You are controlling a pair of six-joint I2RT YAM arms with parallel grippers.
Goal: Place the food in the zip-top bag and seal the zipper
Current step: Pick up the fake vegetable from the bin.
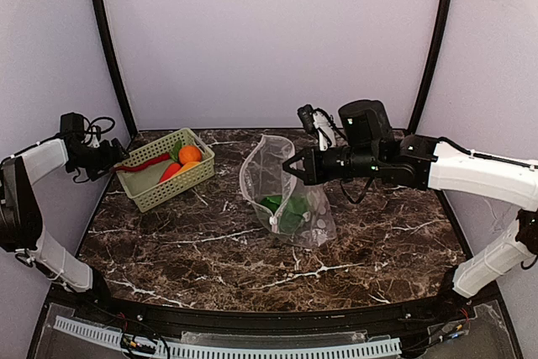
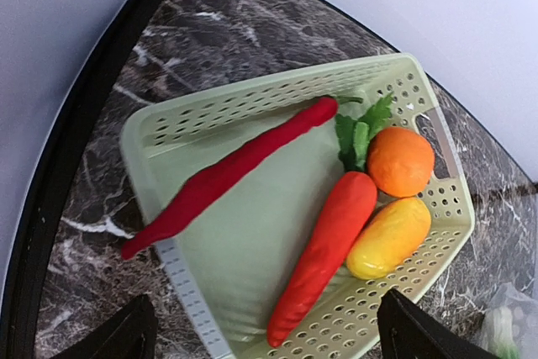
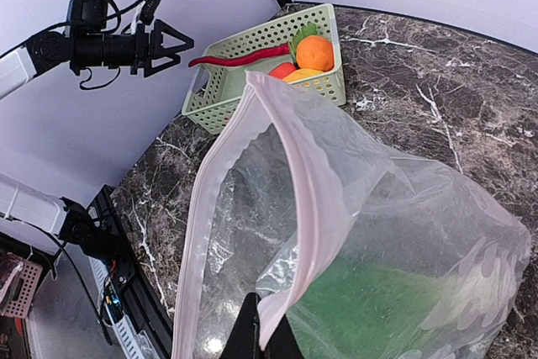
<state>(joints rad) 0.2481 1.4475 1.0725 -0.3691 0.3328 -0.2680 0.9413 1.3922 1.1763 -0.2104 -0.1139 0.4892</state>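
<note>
Over basket (image 2: 252, 98), L gripper (image 2: 265, 296) wide, empty; R gripper (image 3: 256, 325) pinches bag (image 3: 403, 208) rim open. Loading step; next prob grab chili (image 2: 227, 174).

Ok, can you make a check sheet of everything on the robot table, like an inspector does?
Surface: dark marbled table, no spills seen.
Job's things: clear zip-top bag held up, zipper open, green food inside. Red chili, carrot, orange fruit and yellow piece lie in the green basket.
Clutter: nothing seen.
Grippers: left gripper, jaws open and empty, near the basket's left end. Right gripper, jaws shut on the bag's rim.
Cables: black cable loops at the left wrist; another cable hangs under the right arm.
Surroundings: plain pale walls, black frame poles.
</note>
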